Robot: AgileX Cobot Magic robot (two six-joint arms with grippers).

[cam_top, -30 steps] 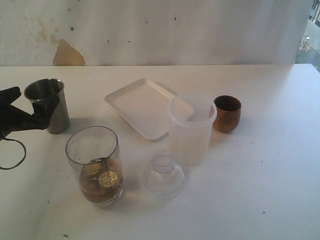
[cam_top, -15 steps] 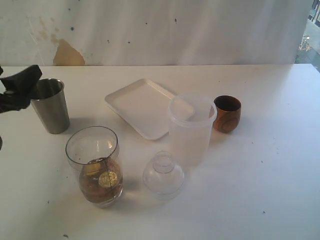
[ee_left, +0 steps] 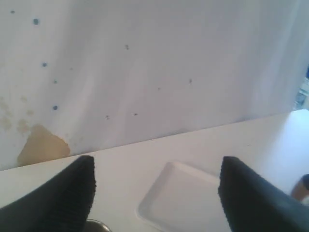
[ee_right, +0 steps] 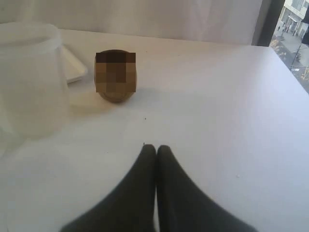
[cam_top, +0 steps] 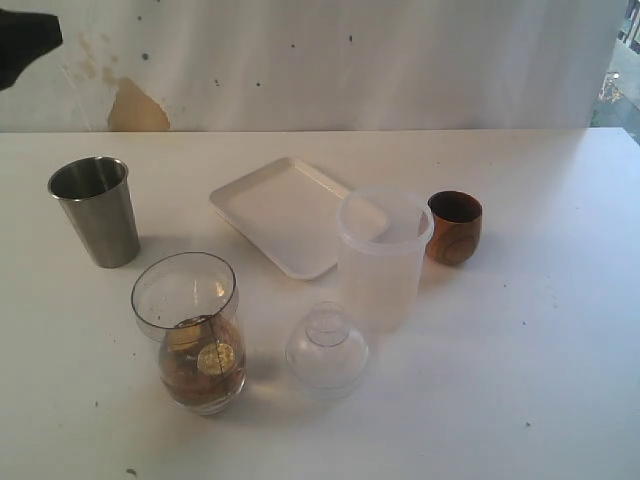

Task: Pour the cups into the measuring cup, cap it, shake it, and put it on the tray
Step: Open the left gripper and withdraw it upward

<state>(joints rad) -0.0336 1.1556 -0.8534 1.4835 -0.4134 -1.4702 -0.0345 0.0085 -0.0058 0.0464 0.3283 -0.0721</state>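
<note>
The left pincer (ee_left: 158, 169) is hanging spread in the exterior frame's upper left, well apart from the tapered stainless-steel tumbler (cam_top: 97, 211); the right pincer (ee_right: 156, 151) is holding its fingers pressed together.

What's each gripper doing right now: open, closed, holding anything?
Left gripper: open, holding nothing.
Right gripper: closed, holding nothing.
</note>
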